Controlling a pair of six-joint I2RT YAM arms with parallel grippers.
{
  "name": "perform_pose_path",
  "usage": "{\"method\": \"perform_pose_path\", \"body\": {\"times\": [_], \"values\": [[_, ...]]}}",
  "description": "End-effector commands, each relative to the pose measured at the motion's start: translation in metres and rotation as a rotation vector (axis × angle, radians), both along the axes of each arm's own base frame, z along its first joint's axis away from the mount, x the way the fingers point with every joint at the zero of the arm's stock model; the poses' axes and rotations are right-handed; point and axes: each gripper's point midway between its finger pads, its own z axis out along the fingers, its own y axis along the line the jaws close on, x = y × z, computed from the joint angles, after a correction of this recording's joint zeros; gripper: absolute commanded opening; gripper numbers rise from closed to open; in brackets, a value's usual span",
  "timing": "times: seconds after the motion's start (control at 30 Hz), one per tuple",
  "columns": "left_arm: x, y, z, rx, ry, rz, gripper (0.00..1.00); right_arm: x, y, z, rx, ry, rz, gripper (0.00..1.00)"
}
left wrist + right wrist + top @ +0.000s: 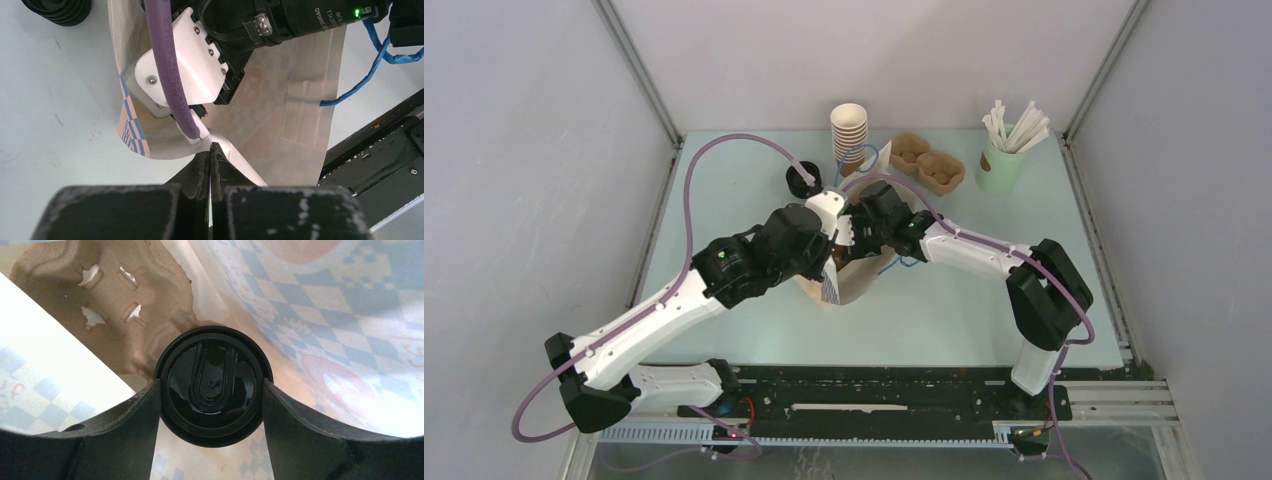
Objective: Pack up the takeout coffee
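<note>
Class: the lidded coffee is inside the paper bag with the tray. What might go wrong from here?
The left gripper pinches only the paper bag's thin rim; a slip or tear may let the mouth collapse onto the arm.
The right gripper holds the coffee cup at the tray's edge; released unseated, it may tip.
The bag wall is close; withdrawing might snag it.

Bright, even light falls from above in the overhead view, leaving only faint, soft shadows under the arms on the pale table (724, 190). That picture is sharp, though the frame posts lean outward at the edges. In the left wrist view, the left tool (210, 156) is a dark, slightly blurred shape against a nearly washed-out table. In the right wrist view, light glows through the paper bag (350, 315). The black lid (215, 420) shows glossy reflections, and the right tool (211, 385) is shadowed and soft.
</note>
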Motion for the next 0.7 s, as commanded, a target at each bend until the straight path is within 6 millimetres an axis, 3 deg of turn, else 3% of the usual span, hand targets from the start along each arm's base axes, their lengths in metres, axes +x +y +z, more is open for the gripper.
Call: {"method": "perform_pose_path", "body": {"times": [0.0,0.43,0.67], "values": [[0.007,0.000,0.026,-0.057,-0.074,0.003,0.00,-0.008,0.000,0.008,0.019,0.014,0.016,0.68],[0.000,0.005,0.017,-0.020,-0.045,-0.014,0.00,-0.005,-0.005,0.045,0.264,0.044,-0.067,0.57],[-0.004,0.006,0.012,-0.005,-0.022,-0.028,0.00,0.014,-0.015,0.056,0.439,0.073,-0.193,0.54]]}}
